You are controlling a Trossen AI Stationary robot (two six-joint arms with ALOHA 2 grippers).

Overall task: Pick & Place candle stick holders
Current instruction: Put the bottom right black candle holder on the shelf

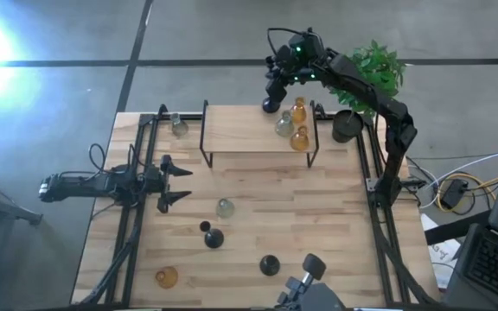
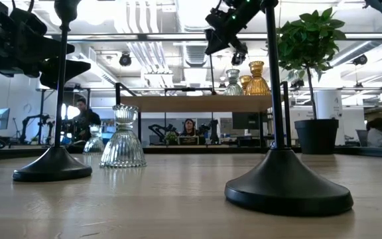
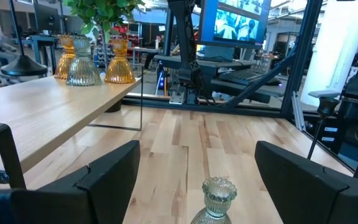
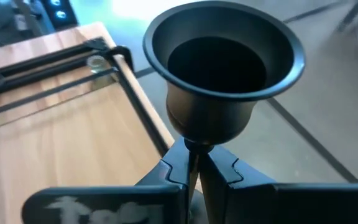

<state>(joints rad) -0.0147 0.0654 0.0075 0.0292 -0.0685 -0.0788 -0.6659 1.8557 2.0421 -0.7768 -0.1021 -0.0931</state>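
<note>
The right gripper (image 4: 194,171) is clamping the thin stem of a black metal cup-topped candle holder (image 4: 222,68) above the wooden shelf (image 1: 249,130), joining three glass holders there, while five are waiting below near the spread-open left gripper (image 1: 177,184).

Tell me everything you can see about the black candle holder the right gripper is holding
The black candle holder looks like matte dark metal: a flared, empty cup on top of a thin stem. The right gripper is shut on that stem just below the cup, its fingers touching it on both sides. From above, the holder sits at the far edge of the wooden shelf, near the two amber holders and a clear one. It stands upright. Its base is not clearly visible, so I cannot tell whether it rests on the shelf or hangs above it.
</note>
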